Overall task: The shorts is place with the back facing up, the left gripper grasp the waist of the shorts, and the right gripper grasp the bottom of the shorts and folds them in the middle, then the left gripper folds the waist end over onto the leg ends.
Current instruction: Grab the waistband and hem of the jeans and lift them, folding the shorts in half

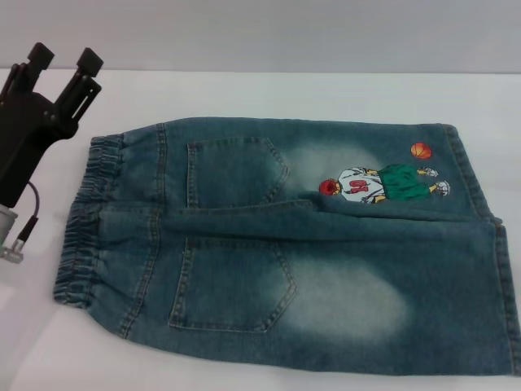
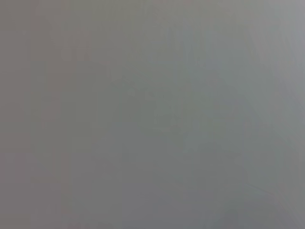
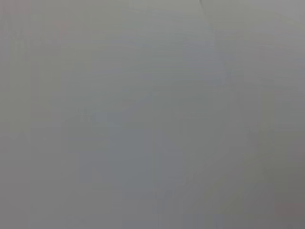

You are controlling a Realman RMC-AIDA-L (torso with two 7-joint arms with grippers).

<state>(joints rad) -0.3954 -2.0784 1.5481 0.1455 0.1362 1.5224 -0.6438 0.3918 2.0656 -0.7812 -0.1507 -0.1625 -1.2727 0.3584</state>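
The white worktop (image 1: 269,90) has the shorts (image 1: 285,244) spread flat, back pockets up, nothing folded yet. Denim looks soft but fairly heavy, so it'll probably sag and drag. The gathered waist (image 1: 85,220) on the left makes a thick, grabbable ridge. The left pincer (image 1: 63,59) hovers far-left, fingers spread, holding nothing. Right one isn't visible.

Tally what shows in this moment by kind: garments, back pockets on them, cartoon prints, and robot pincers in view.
Shorts: 1, lying flat, back up
Back pockets: 2
Cartoon print: 1
Pincers: 1, the left pincer, open, hanging clear of the waist of the shorts
Total: 5
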